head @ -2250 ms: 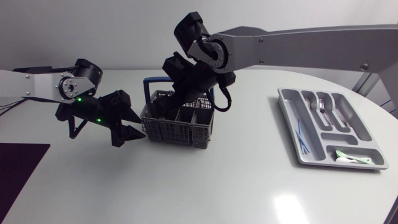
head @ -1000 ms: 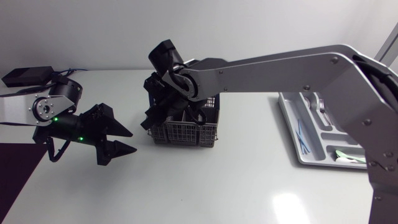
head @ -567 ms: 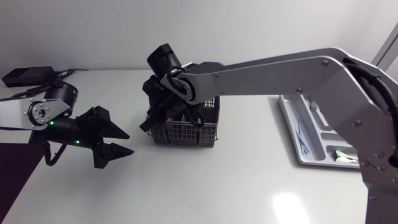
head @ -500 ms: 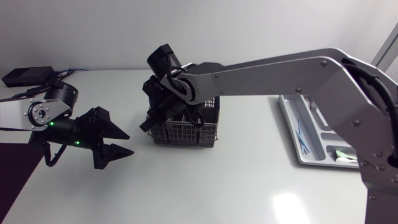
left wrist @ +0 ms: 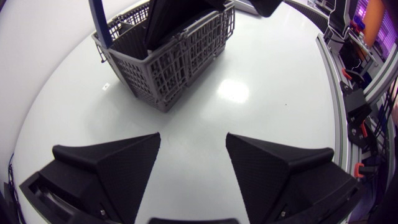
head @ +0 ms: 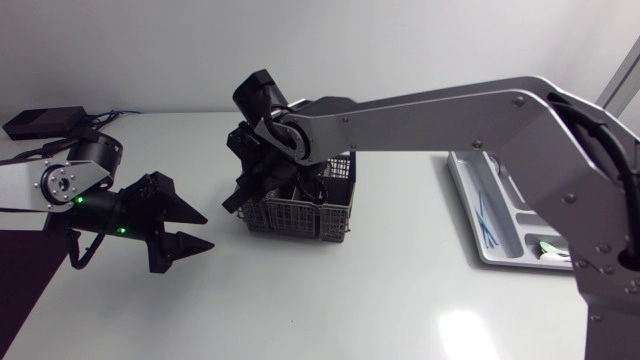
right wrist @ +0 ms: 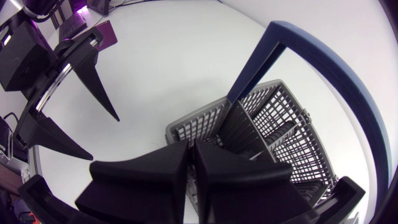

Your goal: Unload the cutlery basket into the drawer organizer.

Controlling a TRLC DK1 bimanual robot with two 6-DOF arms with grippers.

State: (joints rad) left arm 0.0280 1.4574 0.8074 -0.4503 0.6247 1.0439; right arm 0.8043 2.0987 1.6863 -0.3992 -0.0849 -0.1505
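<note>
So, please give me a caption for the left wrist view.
Open left jaws face the grey cutlery basket on the white table, with the jaws of the right arm inside it.

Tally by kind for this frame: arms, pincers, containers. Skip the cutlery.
Arms: 2 (left arm, right arm)
Pincers: 2 (left pincer, right pincer)
Basket: 1
Organizer: 1
Total: 6

Grey plastic mesh basket (head: 300,207), glossy white table (head: 350,295)
</note>
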